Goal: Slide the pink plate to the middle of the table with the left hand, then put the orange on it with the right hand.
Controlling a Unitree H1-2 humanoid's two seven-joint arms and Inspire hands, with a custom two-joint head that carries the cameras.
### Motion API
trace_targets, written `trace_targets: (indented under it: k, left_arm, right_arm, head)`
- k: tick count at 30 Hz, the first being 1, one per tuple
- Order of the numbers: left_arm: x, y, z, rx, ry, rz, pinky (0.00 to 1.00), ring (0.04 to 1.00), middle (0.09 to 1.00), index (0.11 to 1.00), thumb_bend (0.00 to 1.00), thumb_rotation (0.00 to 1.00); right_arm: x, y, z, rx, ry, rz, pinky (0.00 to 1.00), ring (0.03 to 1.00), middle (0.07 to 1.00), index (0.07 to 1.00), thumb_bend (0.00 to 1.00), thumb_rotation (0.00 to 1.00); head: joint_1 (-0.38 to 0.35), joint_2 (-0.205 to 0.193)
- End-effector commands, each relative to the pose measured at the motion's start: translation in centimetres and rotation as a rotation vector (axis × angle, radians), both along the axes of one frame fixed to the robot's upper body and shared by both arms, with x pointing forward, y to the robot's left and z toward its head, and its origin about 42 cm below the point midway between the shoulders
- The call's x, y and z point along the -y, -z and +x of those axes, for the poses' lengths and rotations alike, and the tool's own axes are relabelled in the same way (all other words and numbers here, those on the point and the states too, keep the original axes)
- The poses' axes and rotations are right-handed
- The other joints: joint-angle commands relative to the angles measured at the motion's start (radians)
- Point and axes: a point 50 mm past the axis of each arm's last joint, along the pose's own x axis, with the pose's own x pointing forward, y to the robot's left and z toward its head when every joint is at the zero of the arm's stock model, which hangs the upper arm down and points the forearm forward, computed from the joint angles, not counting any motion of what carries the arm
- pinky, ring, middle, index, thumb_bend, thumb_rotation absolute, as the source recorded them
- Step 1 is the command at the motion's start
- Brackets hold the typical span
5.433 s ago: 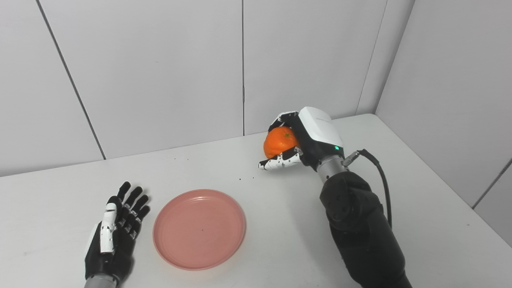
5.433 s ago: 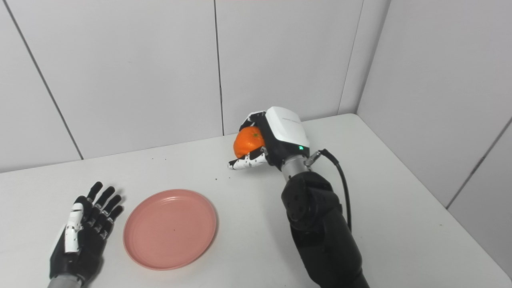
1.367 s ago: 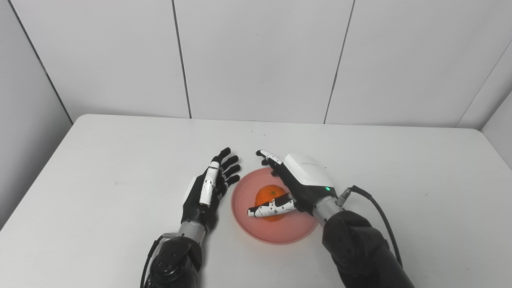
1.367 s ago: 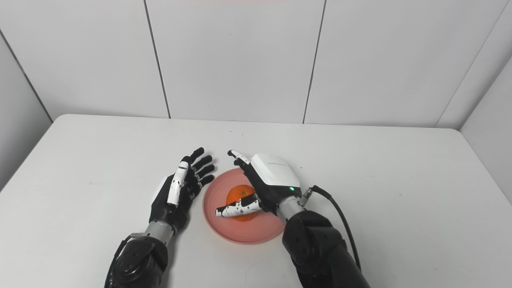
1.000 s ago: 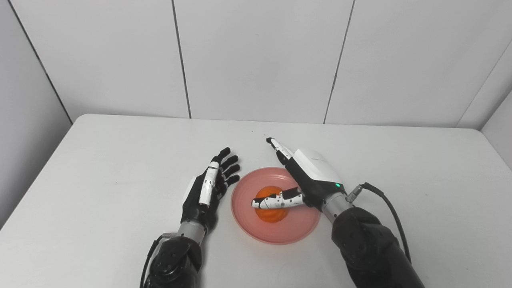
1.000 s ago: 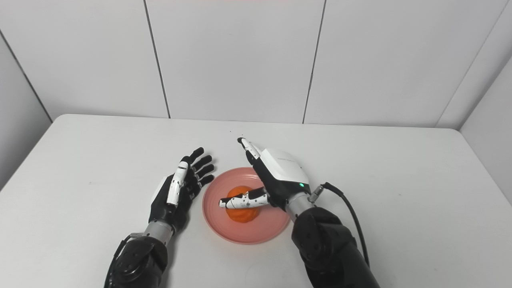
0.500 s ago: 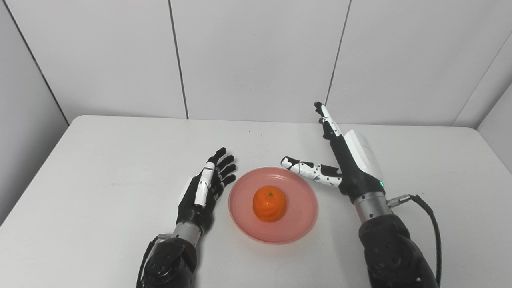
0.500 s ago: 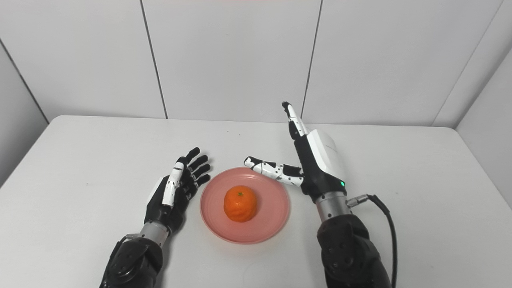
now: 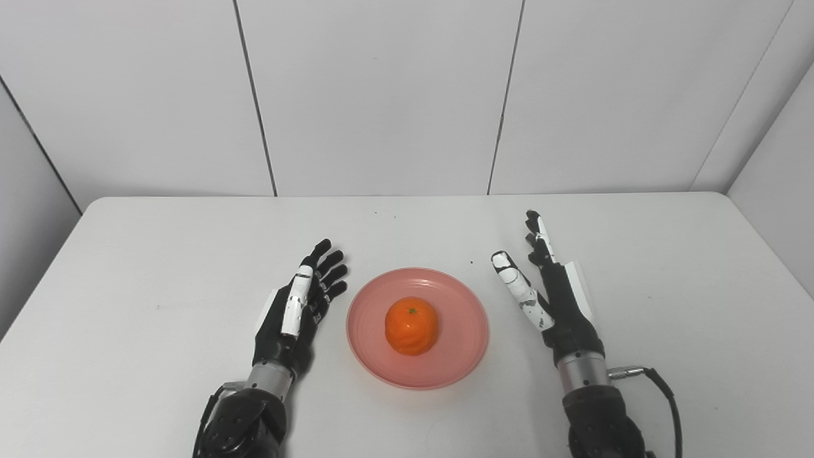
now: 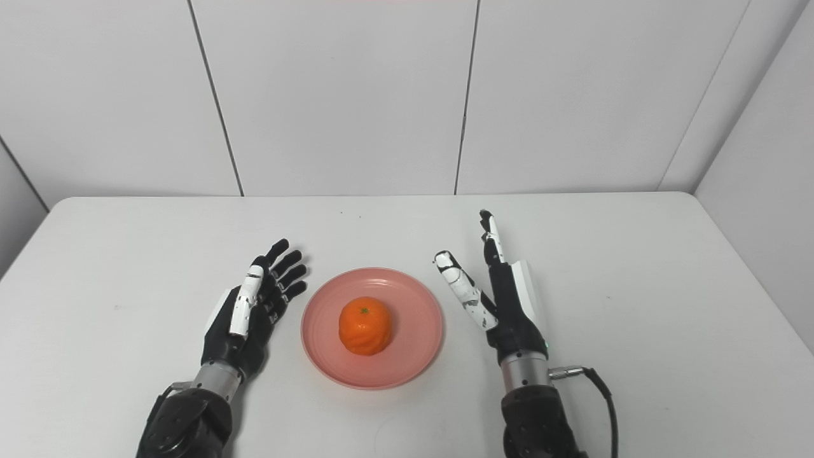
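With the orange [image 9: 411, 326] resting stem-up at the centre of the plate [image 9: 467, 340] mid-table [image 9: 127, 254], no long axis evident, both placements appear complete, and the empty, splayed left hand [image 9: 296, 312] and right hand [image 9: 553, 299] should clear away wide of the rim.

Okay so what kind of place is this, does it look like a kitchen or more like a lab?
Probably a lab test cell, not a kitchen: a bare white table boxed in by plain white wall panels, with only a pink plate holding an orange between two open robot hands.
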Motion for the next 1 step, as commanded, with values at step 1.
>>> trace_targets:
  k: [1]
  left_arm:
    - [-0.18, -0.34, 0.34, 0.011, -0.003, 0.004, 0.89, 0.903, 0.916, 0.91, 0.38, 1.0]
  right_arm:
    - [-0.3, -1.12, 0.53, 0.082, -0.009, 0.075, 0.91, 0.964, 0.999, 0.998, 0.72, 1.0]
  head:
    - [-0.003, 0.001]
